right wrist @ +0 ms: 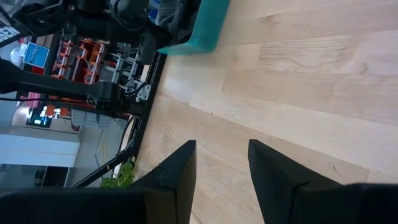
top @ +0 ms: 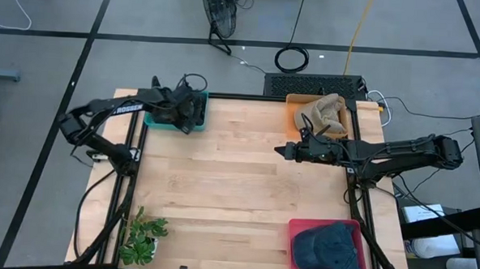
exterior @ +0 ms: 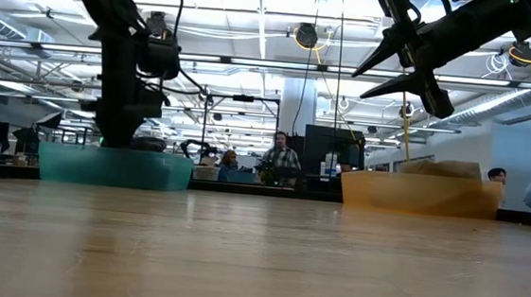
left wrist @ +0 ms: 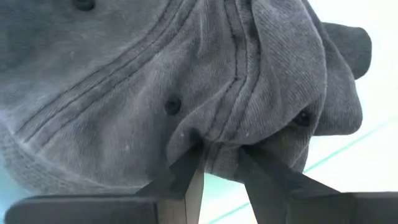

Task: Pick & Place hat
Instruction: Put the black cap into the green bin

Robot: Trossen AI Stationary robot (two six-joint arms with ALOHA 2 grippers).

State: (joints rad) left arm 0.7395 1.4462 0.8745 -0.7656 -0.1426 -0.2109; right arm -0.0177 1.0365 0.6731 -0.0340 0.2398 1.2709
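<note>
A grey hat (left wrist: 155,93) of washed cloth fills the left wrist view. My left gripper (top: 190,116) is shut on it at the teal bin (top: 155,121) in the table's far left corner, and in the low view that arm reaches down into the teal bin (exterior: 112,167). My right gripper (top: 284,150) hangs open over the middle of the table, right of centre, with nothing between its fingers (right wrist: 177,177). It stays high above the wood (exterior: 410,65). My left gripper pinches a bunched fold of the hat's crown (left wrist: 217,140) between its two fingers, beside a stitched seam and an eyelet. The fingers come from above, pointing steeply down. The hat is inside the teal bin; whether it rests on the bin's floor I cannot tell.
An orange bin (top: 294,112) at the far right holds a tan hat (top: 326,114). A red bin (top: 297,230) at the near right holds a dark blue hat (top: 326,248). A small green plant (top: 142,236) stands at the near left. The wooden middle of the table (top: 222,182) lies bare.
</note>
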